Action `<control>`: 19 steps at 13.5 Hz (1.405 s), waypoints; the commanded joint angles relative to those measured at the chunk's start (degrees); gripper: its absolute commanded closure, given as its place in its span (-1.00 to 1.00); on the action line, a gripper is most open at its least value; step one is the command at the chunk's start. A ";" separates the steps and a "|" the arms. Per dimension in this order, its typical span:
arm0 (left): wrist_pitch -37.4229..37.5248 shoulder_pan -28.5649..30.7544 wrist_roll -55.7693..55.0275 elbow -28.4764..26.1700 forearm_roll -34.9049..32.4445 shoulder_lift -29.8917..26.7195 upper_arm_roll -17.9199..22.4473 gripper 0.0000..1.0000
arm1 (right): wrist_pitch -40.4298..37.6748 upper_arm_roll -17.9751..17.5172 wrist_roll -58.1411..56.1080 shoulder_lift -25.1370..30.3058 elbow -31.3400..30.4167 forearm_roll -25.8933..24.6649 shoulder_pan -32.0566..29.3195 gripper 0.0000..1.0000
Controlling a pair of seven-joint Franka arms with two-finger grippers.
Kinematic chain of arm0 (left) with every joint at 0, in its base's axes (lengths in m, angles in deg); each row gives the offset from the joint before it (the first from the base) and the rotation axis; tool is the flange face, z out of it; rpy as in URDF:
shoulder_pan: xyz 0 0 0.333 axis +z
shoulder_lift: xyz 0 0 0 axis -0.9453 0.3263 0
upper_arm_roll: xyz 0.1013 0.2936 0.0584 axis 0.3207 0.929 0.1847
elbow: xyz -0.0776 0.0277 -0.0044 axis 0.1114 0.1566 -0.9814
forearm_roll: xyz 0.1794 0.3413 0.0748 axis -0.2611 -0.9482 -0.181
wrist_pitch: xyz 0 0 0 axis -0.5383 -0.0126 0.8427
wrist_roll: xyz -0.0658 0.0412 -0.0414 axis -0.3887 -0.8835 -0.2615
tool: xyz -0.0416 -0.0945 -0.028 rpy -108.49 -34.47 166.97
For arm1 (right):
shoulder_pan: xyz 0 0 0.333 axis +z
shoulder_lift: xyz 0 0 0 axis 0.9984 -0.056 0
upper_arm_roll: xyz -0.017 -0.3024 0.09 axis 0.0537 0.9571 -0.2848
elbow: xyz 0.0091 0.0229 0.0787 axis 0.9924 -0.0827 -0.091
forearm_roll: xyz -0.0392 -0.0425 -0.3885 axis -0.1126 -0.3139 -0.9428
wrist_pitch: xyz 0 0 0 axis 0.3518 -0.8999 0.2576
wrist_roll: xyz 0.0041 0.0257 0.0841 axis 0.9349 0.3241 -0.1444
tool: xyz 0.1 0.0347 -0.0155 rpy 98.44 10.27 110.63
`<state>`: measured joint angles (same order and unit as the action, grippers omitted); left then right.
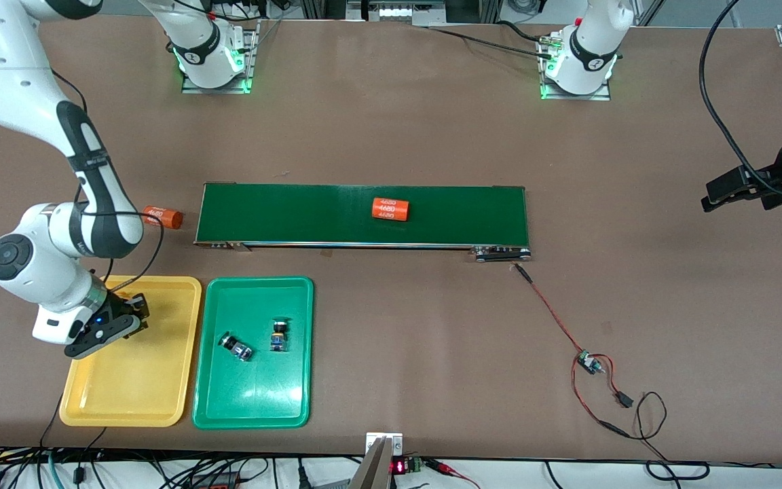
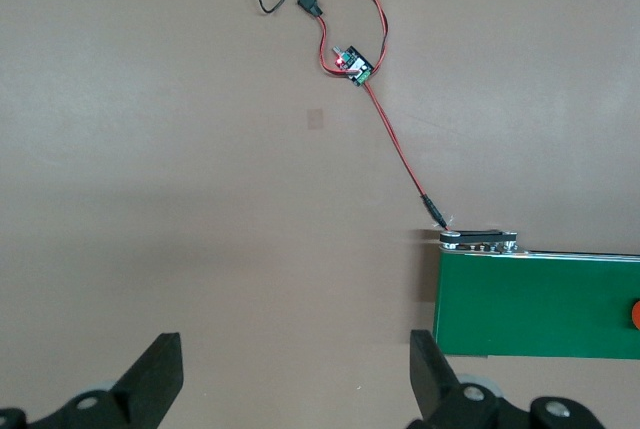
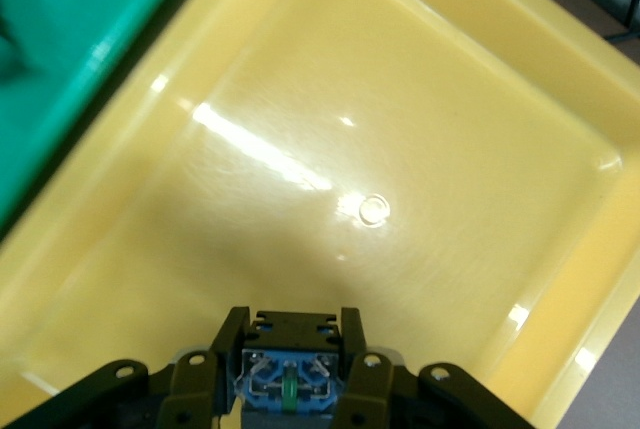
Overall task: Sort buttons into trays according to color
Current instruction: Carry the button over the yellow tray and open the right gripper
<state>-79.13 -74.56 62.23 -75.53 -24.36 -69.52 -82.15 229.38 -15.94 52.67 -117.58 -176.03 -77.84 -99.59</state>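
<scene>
Right arm bent low, right gripper (image 1: 107, 331) hanging over the yellow tray (image 1: 134, 401), fingers squeezed on a button (image 3: 288, 381) with a blue body. Two more buttons (image 1: 235, 346) (image 1: 280, 335) lying in the green tray (image 1: 252, 413), just beside that gripper. Left arm waiting, left gripper (image 2: 290, 389) wide apart over bare table by the belt (image 1: 364, 215).

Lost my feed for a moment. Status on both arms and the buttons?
Right gripper over yellow tray, fingers shut on a button. Left gripper open, waiting off the conveyor's end. Two buttons in green tray. Nothing blocking.
</scene>
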 commanded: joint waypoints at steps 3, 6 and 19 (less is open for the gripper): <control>1.18 -0.88 1.28 0.28 -0.62 -1.40 0.79 -1.00 | 2.72 -1.11 -1.22 -2.01 1.63 0.79 -0.56 0.82; 0.92 -0.97 1.28 0.11 -0.45 -1.40 0.79 -1.00 | 2.72 -1.20 -0.70 -2.10 1.63 0.88 -0.47 0.21; 1.00 -1.05 1.28 0.20 -0.98 -1.23 0.70 -1.00 | -16.50 -1.20 11.15 8.16 0.75 5.01 1.90 -1.00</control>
<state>-78.70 -74.88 62.29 -75.60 -24.36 -70.47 -81.76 218.63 -16.98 60.34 -113.46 -174.63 -73.47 -97.75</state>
